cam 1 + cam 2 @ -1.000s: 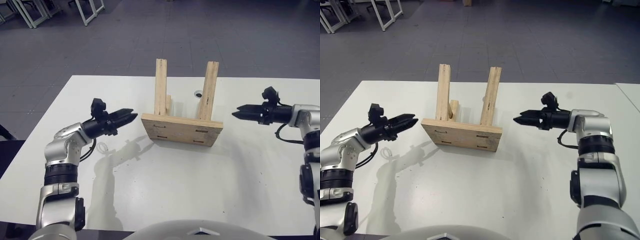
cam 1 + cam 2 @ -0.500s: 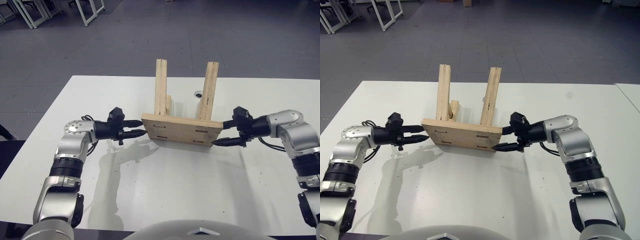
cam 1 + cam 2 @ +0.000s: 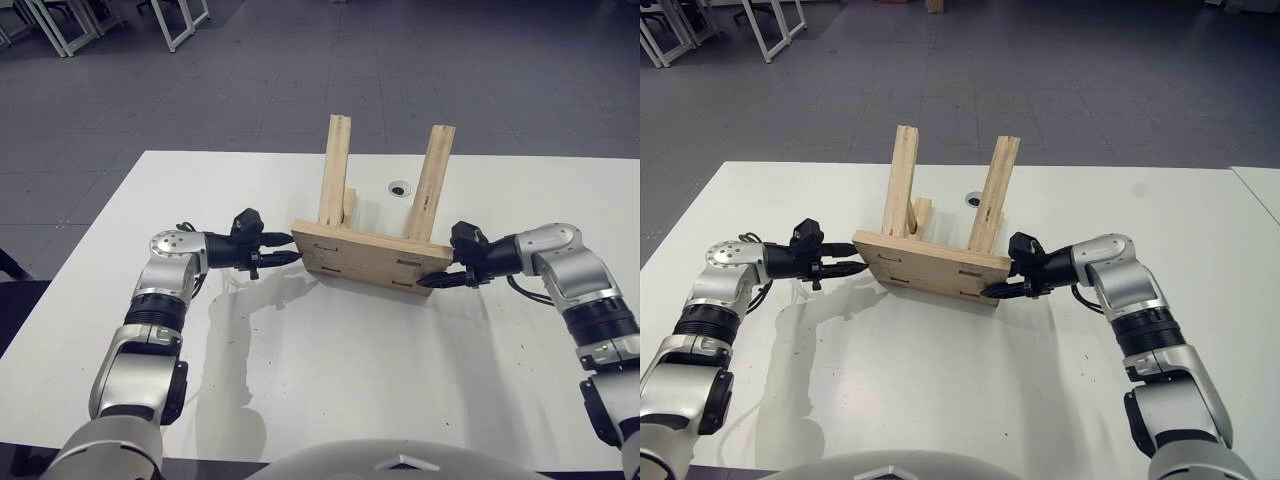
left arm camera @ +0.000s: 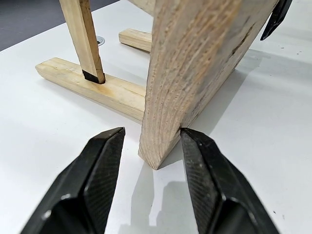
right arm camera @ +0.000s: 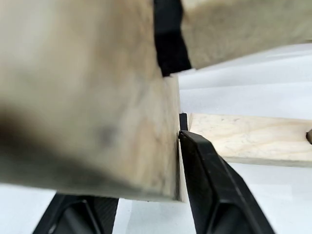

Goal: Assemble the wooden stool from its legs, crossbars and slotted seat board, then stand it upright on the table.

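The wooden stool lies on its side on the white table (image 3: pixel 330 380), its slotted seat board (image 3: pixel 365 260) facing me. Two legs (image 3: pixel 333 170) (image 3: pixel 432 180) point away from me. My left gripper (image 3: pixel 290 247) is at the board's left edge. In the left wrist view its fingers (image 4: pixel 100 165) straddle the edge, open, with a gap on one side. There a lower leg (image 4: pixel 87 85) lies on the table and a crossbar (image 4: pixel 83 34) rises from it. My right gripper (image 3: pixel 432 280) is closing on the board's lower right corner, one finger (image 5: pixel 204 175) pressed against the wood.
A small round hole (image 3: pixel 400 187) sits in the tabletop behind the stool. Bare table lies in front of the stool and to both sides. Beyond the far table edge is dark floor with white desk frames (image 3: pixel 180 20) at the back left.
Both arms swung inward from the table's sides to the seat board's two ends. In the last half second the stool shifted slightly right and away, and the grippers closed in on the board.
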`<state>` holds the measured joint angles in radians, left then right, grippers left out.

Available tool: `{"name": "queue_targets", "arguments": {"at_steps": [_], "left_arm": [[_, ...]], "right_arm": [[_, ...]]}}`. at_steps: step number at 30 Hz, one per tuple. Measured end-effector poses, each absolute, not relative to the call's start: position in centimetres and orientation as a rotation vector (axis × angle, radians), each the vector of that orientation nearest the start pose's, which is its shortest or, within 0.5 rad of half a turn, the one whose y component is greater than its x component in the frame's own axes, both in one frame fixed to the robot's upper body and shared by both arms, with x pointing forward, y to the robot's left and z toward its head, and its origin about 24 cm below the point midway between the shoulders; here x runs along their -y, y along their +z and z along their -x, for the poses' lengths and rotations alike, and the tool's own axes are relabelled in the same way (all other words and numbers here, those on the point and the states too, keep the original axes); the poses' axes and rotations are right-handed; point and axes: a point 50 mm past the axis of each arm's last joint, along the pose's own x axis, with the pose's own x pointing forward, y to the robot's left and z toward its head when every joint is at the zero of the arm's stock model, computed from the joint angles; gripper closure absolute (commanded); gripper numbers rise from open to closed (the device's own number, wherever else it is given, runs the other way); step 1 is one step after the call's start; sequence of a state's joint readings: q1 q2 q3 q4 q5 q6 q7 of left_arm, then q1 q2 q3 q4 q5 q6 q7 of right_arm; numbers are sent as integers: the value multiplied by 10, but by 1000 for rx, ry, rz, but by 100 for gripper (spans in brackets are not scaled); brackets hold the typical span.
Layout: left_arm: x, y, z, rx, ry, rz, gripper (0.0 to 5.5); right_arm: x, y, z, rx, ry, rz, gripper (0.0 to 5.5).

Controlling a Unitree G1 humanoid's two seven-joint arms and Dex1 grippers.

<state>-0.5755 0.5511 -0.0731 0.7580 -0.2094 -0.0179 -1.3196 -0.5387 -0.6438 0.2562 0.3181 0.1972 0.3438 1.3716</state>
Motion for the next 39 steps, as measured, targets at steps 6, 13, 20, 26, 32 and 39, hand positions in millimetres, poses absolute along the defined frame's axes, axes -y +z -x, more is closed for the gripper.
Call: {"name": "queue_targets", "arguments": {"at_steps": [6, 13, 20, 26, 32, 39], "left_arm": [[-209, 73, -321, -275, -1204, -181, 320], [-193, 86, -320, -224, -1363, -128, 288], [-205, 119, -287, -372, -1525, -30, 370], [-217, 169, -290, -354, -1489, 212, 393], [-206, 225, -311, -316, -1352, 806, 393], [-222, 193, -343, -285, -955, 1178, 393]], "right_arm": [[194, 99, -303, -475, 1377, 375, 395], [201, 98, -311, -457, 1422, 419, 405], [201, 107, -320, -426, 1534, 269, 408], [204, 152, -315, -399, 1574, -102, 408], [214, 223, -322, -391, 1477, -670, 421], [175, 194, -352, -449, 1180, -1048, 421]]}}
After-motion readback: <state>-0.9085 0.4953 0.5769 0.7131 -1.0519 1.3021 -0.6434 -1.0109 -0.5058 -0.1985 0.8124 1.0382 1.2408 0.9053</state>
